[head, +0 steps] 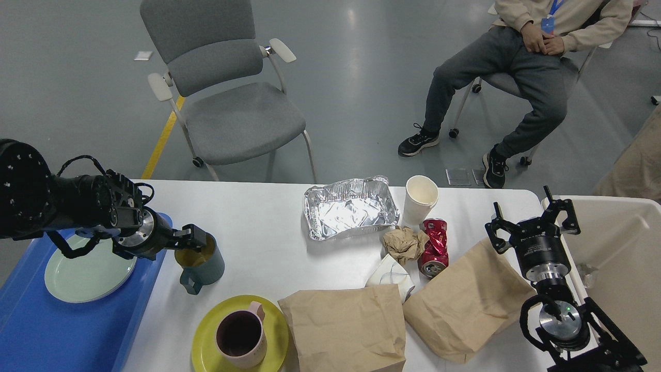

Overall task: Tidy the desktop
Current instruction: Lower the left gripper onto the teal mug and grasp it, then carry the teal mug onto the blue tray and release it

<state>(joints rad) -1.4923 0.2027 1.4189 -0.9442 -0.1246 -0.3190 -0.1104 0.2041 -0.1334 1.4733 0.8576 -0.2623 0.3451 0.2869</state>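
The white desktop (268, 217) holds a teal mug (202, 266) near its left edge. My left gripper (192, 238) reaches steeply down from over the blue tray (46, 325), its dark fingertips at the mug's far-left rim; the fingers cannot be told apart. A foil tray (351, 209), a paper cup (421, 196), a crushed red can (434, 245), crumpled brown paper (403, 243) and a white wad (390, 275) lie mid-table. Two brown paper bags (346, 325) (465, 299) lie in front. My right gripper (532, 221) stands open and empty above the right bag's corner.
A pink mug (242, 338) stands on a yellow plate (204, 346) at the front. A pale green plate (88, 269) lies in the blue tray. A cream bin (625, 243) stands at the right. A grey chair (232, 103) and a seated person (516, 77) are beyond the table.
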